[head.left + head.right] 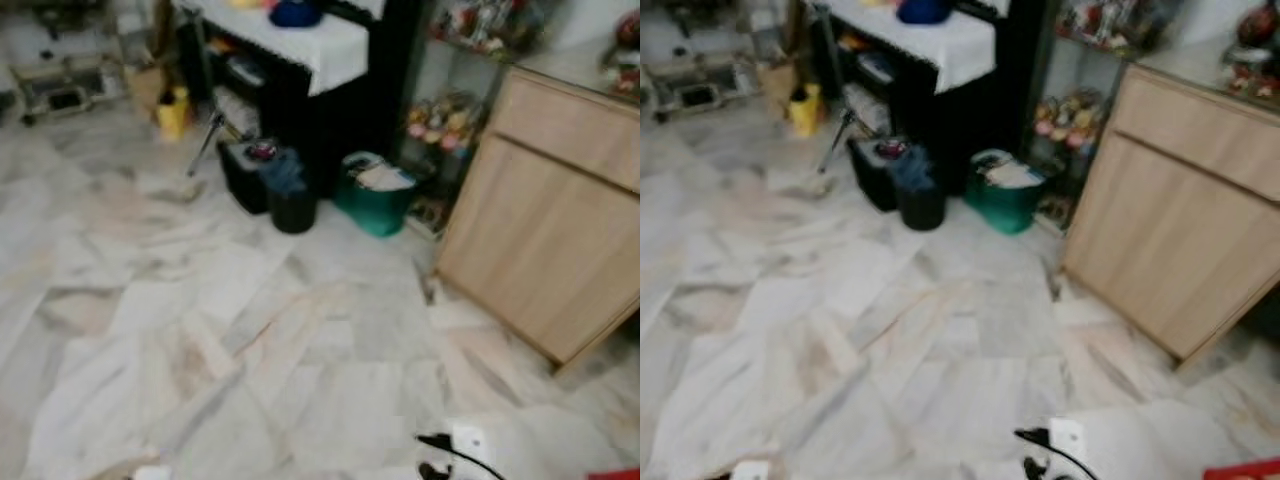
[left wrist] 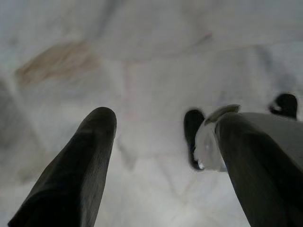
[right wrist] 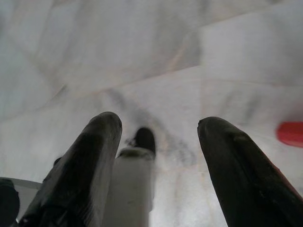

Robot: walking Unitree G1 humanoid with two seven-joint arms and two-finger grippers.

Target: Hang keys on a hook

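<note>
My left gripper (image 2: 163,120) hangs open over the pale marble floor (image 2: 156,56), its two black fingers wide apart with nothing held between them. Beyond it are a silver limb of mine (image 2: 208,144) and a black foot (image 2: 191,135). My right gripper (image 3: 160,124) is open too and also points down at the floor. A pale silver limb (image 3: 130,187) and a black foot (image 3: 144,138) lie in the gap behind its fingers, and it holds nothing.
The head views are blurred. A light wooden cabinet (image 1: 560,200) stands at the right. At the back are a black desk with a white cloth (image 1: 325,50), a black bin (image 1: 292,200), a teal bin (image 1: 375,200) and a yellow container (image 1: 172,112). A white part of my right gripper with a black cable (image 1: 462,445) and something red (image 1: 615,474) lie close by.
</note>
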